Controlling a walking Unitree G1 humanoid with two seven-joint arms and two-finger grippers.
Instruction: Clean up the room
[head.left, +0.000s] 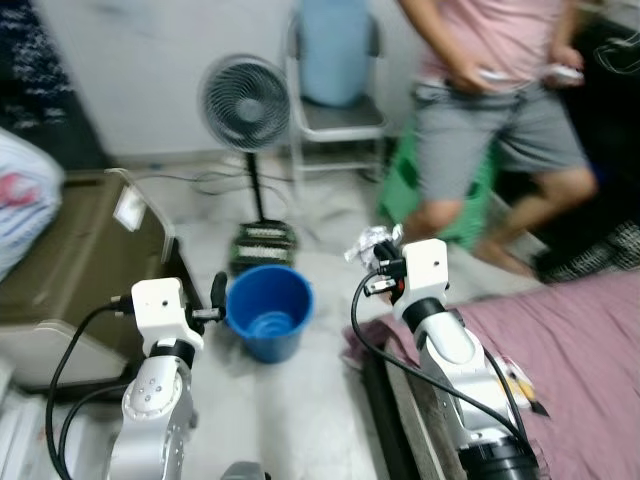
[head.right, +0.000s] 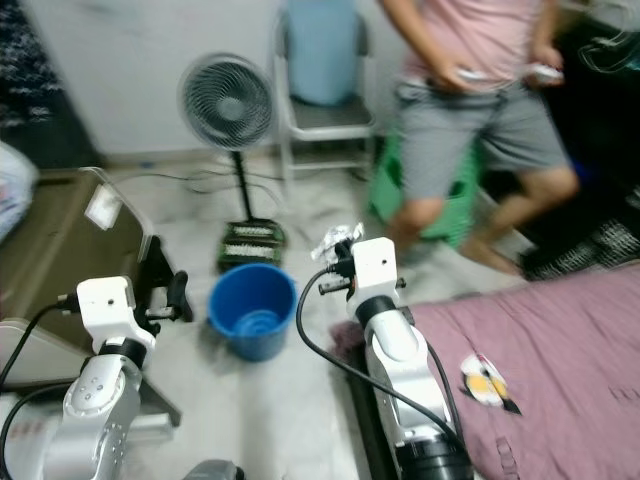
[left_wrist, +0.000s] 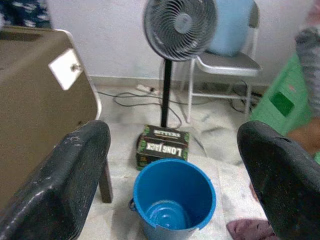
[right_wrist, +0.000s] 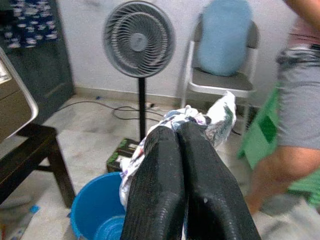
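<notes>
Crumpled silvery printed wrapper (right_wrist: 200, 117) is being carried clenched in the right tool (head.left: 378, 262), beside and above the round blue plastic bucket (head.left: 268, 310); left tool (head.left: 216, 296) is hanging released; next, probably shifting over the bucket and letting go.

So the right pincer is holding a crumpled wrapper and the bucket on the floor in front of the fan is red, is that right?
Not quite. The bucket is blue, not red, as the left wrist view shows plainly. The rest holds: the right pincer is shut on a crumpled wrapper, and the bucket stands on the floor in front of the fan.
</notes>
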